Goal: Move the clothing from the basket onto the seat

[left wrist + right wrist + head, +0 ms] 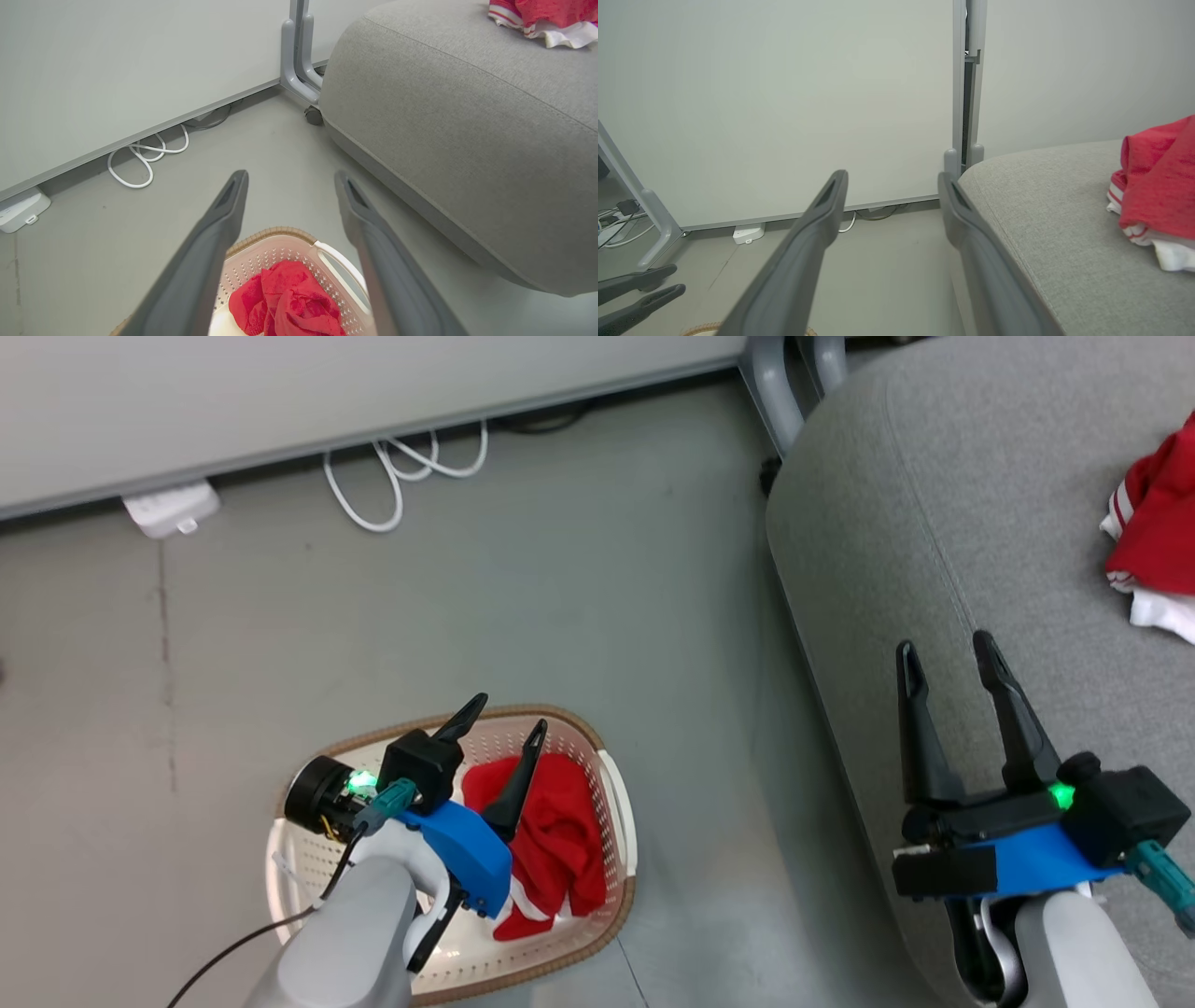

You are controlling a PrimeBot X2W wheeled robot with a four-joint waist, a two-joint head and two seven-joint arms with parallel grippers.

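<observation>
The cream basket (pixel 618 803) with its brown rim stands on the floor at lower left, and a crumpled red garment (pixel 560 840) lies inside it; the left wrist view shows the basket (pixel 299 254) and the garment (pixel 289 303) too. My left gripper (pixel 504 721) hovers open above the basket, nothing between its fingers. One red and white garment (pixel 1153 537) lies on the grey seat (pixel 934 523) at the right, also seen in the right wrist view as clothing (pixel 1155 186). My right gripper (pixel 948 661) is open and empty over the seat's near edge.
A white wall panel runs along the back. White cable loops (pixel 401 476) and a white power adapter (pixel 171 509) lie on the floor below it. A grey metal stand with a caster (pixel 301 70) sits beside the seat's far corner. Bare grey floor separates basket and seat.
</observation>
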